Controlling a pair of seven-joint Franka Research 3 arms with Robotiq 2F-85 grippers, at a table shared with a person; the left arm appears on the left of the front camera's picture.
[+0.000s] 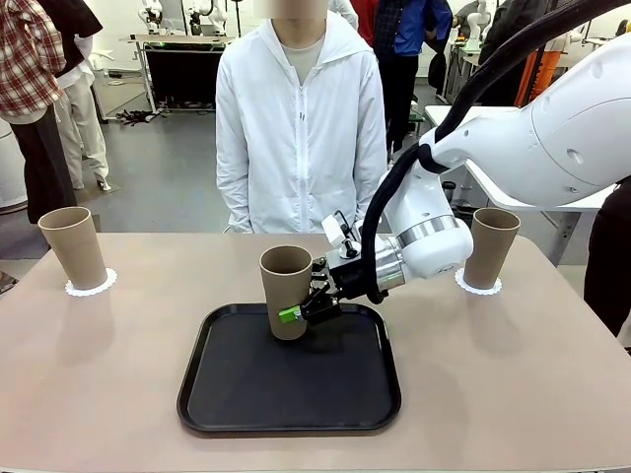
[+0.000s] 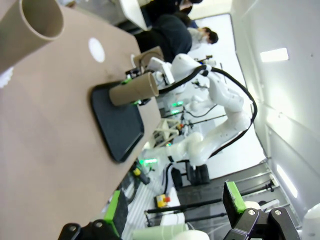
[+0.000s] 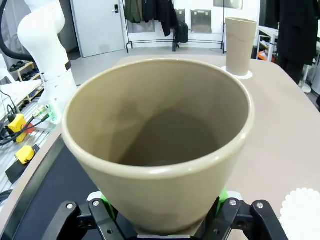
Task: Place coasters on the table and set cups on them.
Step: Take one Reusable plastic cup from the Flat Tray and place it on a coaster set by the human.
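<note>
Front view: right tool (image 1: 299,313) level, clamping upright cup (image 1: 286,292).

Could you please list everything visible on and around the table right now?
cups: three, tan-brown; one far left on a coaster, one far right on a coaster, one on the tray, held.
coasters: three seen, white; under the left cup, under the right cup, one bare beside the tray.
tray: one, black, table centre.
table: one, beige-tan.
person: one, white jacket, far side.
right gripper: fingers shut on the middle cup.
left gripper: fingers open, holding nothing.
</note>
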